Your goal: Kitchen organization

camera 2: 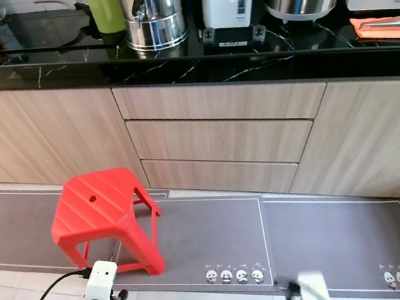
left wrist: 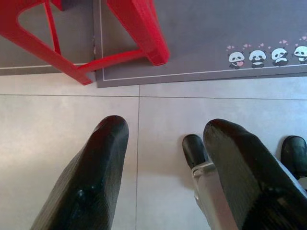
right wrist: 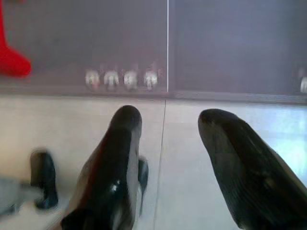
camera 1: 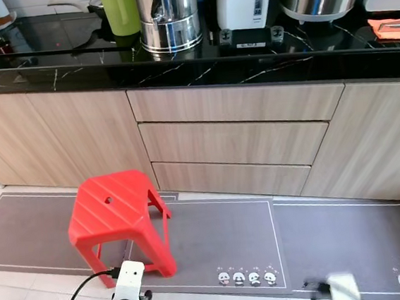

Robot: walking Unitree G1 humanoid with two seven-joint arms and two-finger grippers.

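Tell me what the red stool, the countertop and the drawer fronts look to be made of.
Red stool: moulded plastic, glossy, with ribbed seat and one-piece legs.
Countertop: polished black stone or a stone-look slab, with white veins and reflections; which one is unclear.
Drawer fronts: pale wood-grain, matte, handleless; probably laminate or veneer rather than solid wood.

1. The appliances on the tabletop (camera 1: pixel 199 70) are cut off by the head views' upper edge: the green bottle (camera 1: pixel 120 10), steel urn (camera 1: pixel 168 17) and white kettle (camera 1: pixel 244 1).
2. The right tool (right wrist: pixel 165 120) is blurred, as are the panda prints (right wrist: pixel 120 79).
3. A white blur (camera 1: pixel 343 289) at the lower edge is perhaps the right arm.
4. The red stool (left wrist: pixel 139 28) is cropped only in the wrist views.
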